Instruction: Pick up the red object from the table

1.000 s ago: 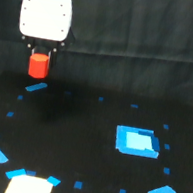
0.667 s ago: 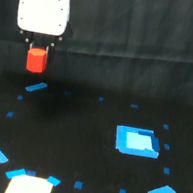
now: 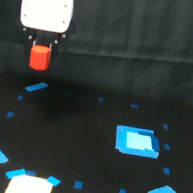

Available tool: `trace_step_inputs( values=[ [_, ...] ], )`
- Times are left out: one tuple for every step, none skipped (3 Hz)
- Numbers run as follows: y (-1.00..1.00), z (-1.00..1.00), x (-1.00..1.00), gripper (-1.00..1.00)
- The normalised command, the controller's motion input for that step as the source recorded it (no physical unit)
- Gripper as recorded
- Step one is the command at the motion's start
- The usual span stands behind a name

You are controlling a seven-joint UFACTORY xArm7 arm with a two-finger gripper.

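The red object (image 3: 39, 57) is a small red-orange block hanging under the white gripper body at the exterior view's upper left. My gripper (image 3: 41, 50) is shut on its top and holds it well above the black table (image 3: 76, 147). The block is upright and touches nothing below it. The fingers are mostly hidden by the block and the white body.
A larger blue rectangle (image 3: 136, 141) lies on the table at the exterior view's right. Several small blue tape marks ring the table, one (image 3: 35, 87) right under the block. A white patch (image 3: 28, 187) sits at the bottom edge. A dark curtain hangs behind.
The gripper has risen with the red block in it. Nothing on the table has moved.
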Motion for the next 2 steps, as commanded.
trace_step_inputs(
  values=[
    [0.03, 0.44, -0.45, -0.64],
    [-1.00, 0.90, 0.62, -0.86]
  ],
)
